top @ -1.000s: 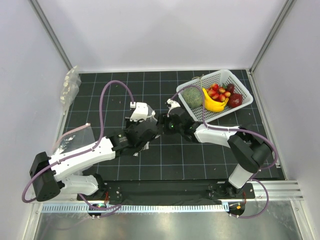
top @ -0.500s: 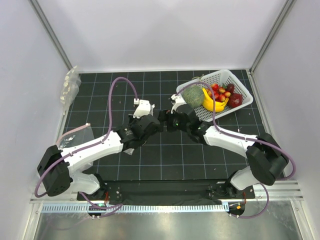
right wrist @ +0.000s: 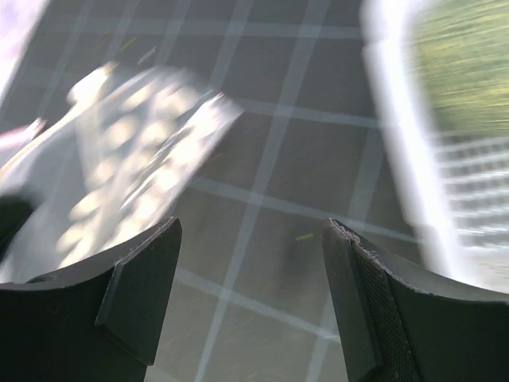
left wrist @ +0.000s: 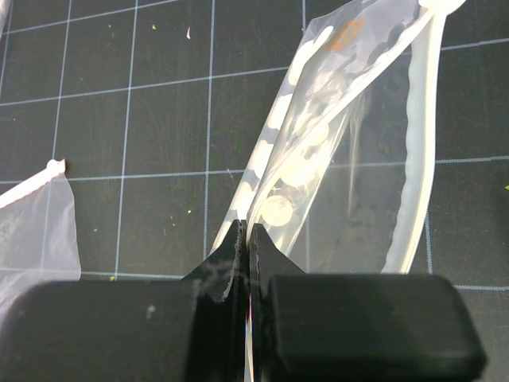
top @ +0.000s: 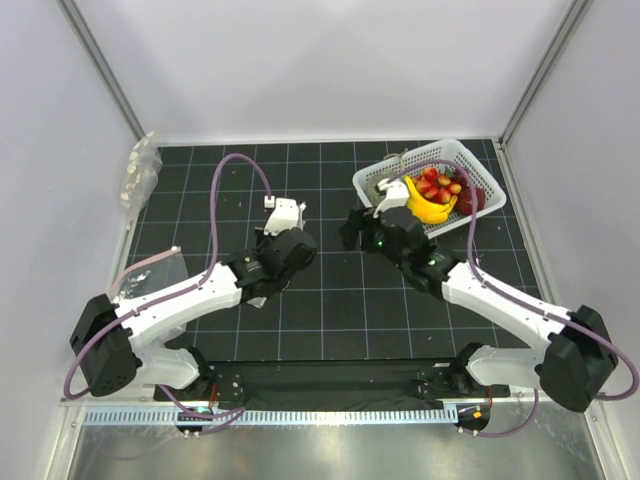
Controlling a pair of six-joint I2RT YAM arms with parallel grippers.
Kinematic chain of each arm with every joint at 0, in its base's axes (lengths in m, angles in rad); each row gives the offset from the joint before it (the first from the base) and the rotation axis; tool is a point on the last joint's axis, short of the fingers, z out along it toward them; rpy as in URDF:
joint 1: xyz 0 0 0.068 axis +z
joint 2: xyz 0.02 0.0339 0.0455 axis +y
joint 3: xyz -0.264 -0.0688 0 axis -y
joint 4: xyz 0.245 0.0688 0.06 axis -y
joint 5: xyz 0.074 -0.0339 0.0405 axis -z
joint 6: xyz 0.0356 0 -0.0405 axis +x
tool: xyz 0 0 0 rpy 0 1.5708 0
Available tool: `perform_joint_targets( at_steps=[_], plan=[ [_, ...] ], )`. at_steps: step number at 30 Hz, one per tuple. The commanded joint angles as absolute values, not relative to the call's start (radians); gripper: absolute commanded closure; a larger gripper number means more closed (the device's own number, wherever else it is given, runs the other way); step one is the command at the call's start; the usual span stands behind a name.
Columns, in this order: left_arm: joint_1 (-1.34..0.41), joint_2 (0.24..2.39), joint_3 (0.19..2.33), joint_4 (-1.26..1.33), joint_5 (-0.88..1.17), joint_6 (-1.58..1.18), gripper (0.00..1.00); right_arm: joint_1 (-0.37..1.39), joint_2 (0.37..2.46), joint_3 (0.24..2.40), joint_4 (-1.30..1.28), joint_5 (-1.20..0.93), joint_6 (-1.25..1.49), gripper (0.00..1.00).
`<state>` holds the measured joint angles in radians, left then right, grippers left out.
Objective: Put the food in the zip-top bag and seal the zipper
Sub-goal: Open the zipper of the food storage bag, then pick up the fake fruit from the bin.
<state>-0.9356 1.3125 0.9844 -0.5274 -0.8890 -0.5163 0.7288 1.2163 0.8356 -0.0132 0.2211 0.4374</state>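
From above, your left gripper (top: 283,243) sits over the middle of the black gridded mat (top: 330,320), and its tips are hidden under the wrist, so you cannot tell their state here. Your right gripper (top: 350,230) is just to its right, apart from it, near the left end of the white basket (top: 478,166) at the far right. The food (top: 437,183), a cluster of small red fruits, lies in that basket, touching the far side of the banana (top: 427,209). A green vegetable (top: 386,186) is at the basket's left end, partly covered by your right arm. Plain clear bags lie at the far left (top: 140,172) and at the left edge (top: 152,272).

On the left wrist camera, your fingers (left wrist: 223,267) are pressed together on one edge of the open mouth of the zip-top bag (left wrist: 306,147), which rises away from them, dotted and slack. The zipper (left wrist: 423,135) runs as a pale strip down its right side, with a gap between it and the dotted sheet.

On the right wrist camera, your fingers (right wrist: 139,290) are spread wide with nothing between them. The dotted bag is a blur to the left, and the basket rim and the green vegetable blur past on the right.
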Motion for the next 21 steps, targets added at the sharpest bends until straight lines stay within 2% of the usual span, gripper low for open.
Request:
perform_joint_targets(
  at_steps=[1,5,7,13,21],
  plan=[
    [-0.936,1.267,1.012,-0.505,-0.899,-0.532,1.0,0.638,1.152,0.87,-0.097,0.44,0.414,0.22],
    [-0.936,1.258,1.008,-0.505,-0.891,-0.532,0.99,0.581,1.153,0.876,-0.054,0.568,0.324,0.16],
    [-0.936,1.258,1.008,-0.505,-0.888,-0.532,0.99,0.554,1.175,0.884,-0.041,0.612,0.279,0.05],
    [-0.936,1.264,1.006,-0.503,-0.882,-0.534,0.99,0.312,1.287,0.954,-0.02,0.422,0.422,0.05],
    [-0.937,1.269,1.009,-0.503,-0.879,-0.538,0.99,0.192,1.552,1.136,-0.046,0.466,0.566,0.03]
  ],
)
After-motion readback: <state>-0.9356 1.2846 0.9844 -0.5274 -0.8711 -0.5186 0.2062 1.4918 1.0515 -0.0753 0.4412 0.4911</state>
